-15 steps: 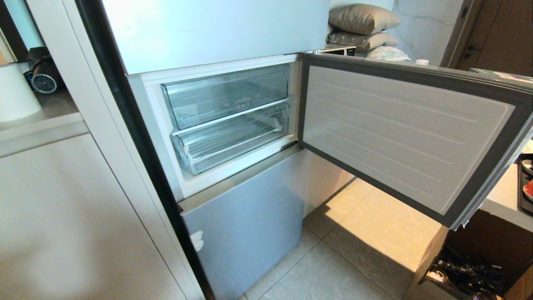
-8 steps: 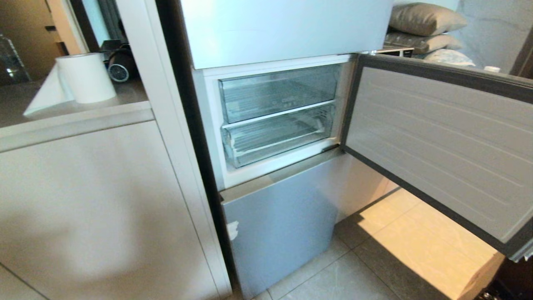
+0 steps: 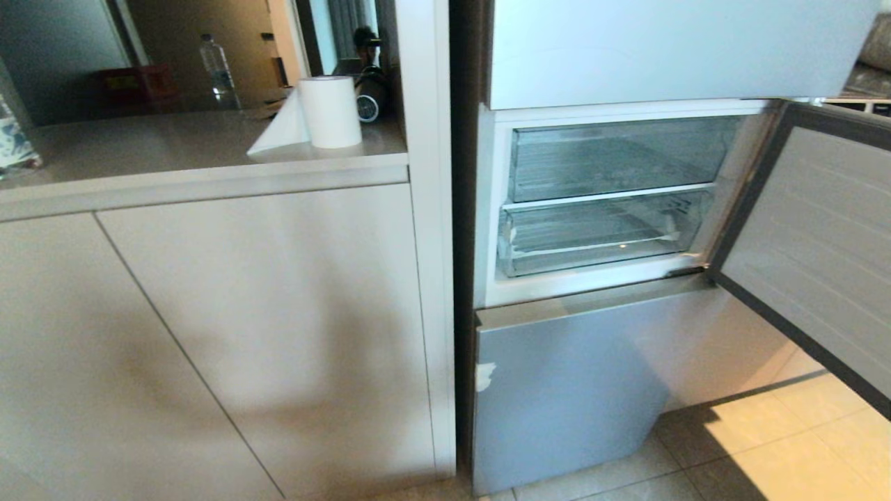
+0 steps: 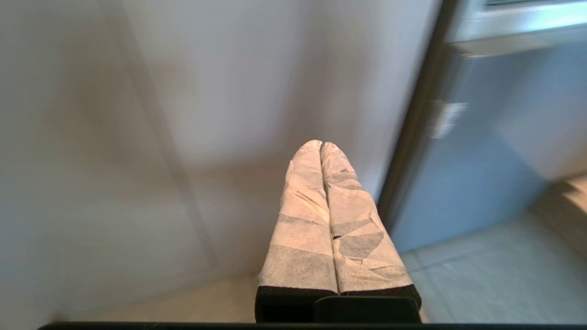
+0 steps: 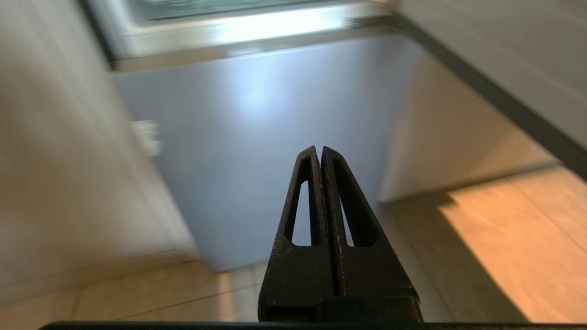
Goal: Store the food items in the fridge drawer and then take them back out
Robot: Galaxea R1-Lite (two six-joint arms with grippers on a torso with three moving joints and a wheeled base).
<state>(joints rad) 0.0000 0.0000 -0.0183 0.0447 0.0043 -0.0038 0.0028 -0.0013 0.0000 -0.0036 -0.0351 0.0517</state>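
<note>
The fridge drawer (image 3: 598,236) is the lower of two clear drawers in the open middle compartment of the fridge, pushed in, with nothing visible inside it. The food items are out of view. Neither arm shows in the head view. My left gripper (image 4: 321,144), its fingers wrapped in pale tape, is shut on nothing and points at the beige cabinet front (image 4: 192,114) next to the fridge. My right gripper (image 5: 319,149), black, is shut on nothing and points at the grey lower fridge door (image 5: 257,137), low above the floor tiles.
The compartment door (image 3: 821,250) stands swung open to the right over the tiled floor (image 3: 779,445). The upper clear drawer (image 3: 619,156) is also pushed in. Left of the fridge stands a beige cabinet (image 3: 264,313) whose counter (image 3: 174,146) bears a paper roll (image 3: 330,111) and a water bottle (image 3: 212,62).
The whole head view has swung to the left: the fridge now sits at the right of the picture and the counter with the paper roll has come into view. Nothing in the scene itself moved.
</note>
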